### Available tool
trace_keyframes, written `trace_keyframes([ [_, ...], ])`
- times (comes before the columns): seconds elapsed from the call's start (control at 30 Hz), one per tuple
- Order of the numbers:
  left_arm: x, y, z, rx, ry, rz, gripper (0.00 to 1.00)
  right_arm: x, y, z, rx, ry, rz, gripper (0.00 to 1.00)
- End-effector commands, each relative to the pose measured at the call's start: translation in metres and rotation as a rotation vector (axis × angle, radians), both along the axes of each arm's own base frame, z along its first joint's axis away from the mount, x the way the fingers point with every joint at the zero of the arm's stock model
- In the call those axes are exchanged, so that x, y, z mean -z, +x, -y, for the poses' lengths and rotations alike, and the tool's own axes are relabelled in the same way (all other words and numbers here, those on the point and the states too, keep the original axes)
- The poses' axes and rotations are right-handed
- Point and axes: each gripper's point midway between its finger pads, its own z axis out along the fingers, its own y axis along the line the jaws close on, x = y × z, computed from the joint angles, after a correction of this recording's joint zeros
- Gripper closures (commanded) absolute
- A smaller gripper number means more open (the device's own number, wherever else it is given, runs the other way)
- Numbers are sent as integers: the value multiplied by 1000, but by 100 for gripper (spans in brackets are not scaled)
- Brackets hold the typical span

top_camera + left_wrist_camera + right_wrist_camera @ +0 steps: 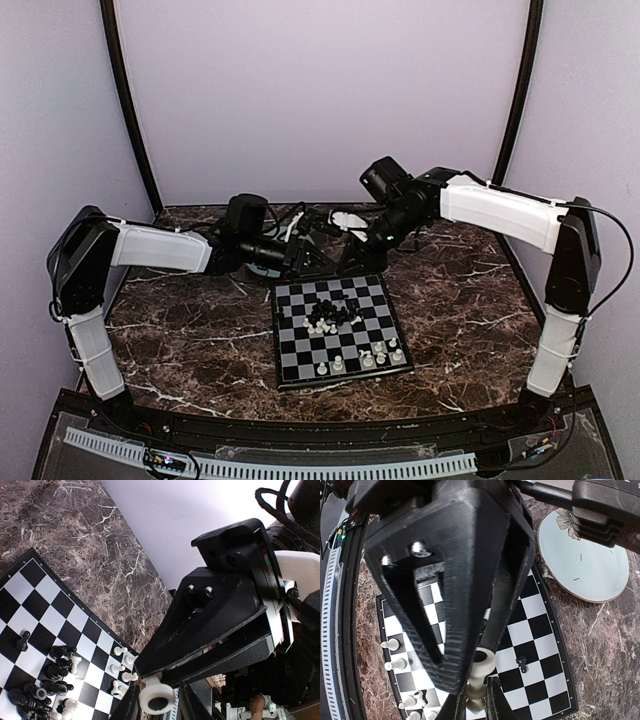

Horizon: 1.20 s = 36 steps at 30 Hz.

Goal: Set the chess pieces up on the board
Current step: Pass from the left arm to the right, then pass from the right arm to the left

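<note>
White piece (157,698) clamped in right gripper (475,707) | left gripper (159,711) jaws flanking base, contact unclear | release to be withheld until gripped

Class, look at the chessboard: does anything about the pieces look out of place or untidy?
Yes. The black chess pieces are bunched in a heap near the middle of the board, some apparently toppled, with white chess pieces crowded beside them, not standing in ordered rows.

Pale lilac walls (320,90), dark marble tabletop (200,340) — white-veined
</note>
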Motion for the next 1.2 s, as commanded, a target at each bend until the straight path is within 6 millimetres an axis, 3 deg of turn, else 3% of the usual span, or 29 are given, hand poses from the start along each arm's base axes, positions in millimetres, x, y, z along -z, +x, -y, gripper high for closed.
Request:
trace_keyframes([
  [0.0, -14, -1, 4, 25, -32, 40, 74, -6, -6, -7, -34, 16, 4, 86],
  [0.23, -14, -2, 4, 30, -31, 44, 80, -4, -9, -7, -43, 12, -3, 86],
  [0.33, -15, -2, 4, 32, -33, 51, 82, -11, -11, -4, -37, 24, -11, 81],
  [0.47, -26, -4, 3, 38, -65, 89, 84, -57, -9, 11, -22, 218, -139, 60],
  [0.57, -36, -8, 1, 41, -104, 120, 84, -85, 3, 33, 30, 355, -225, 55],
  [0.6, -49, -9, 0, 41, -143, 164, 84, -93, 4, 39, 40, 402, -252, 54],
  [0.7, -63, -17, -5, 48, -208, 212, 84, -105, 2, 47, 75, 508, -368, 53],
  [0.83, -90, -25, -12, 39, -307, 317, 84, -99, -8, 44, 78, 571, -555, 51],
  [1.03, -101, -31, -20, 24, -371, 367, 84, -80, -16, 33, 77, 615, -784, 48],
  [1.17, -104, -33, -22, 23, -385, 377, 84, -85, -27, 18, 17, 615, -816, 48],
])
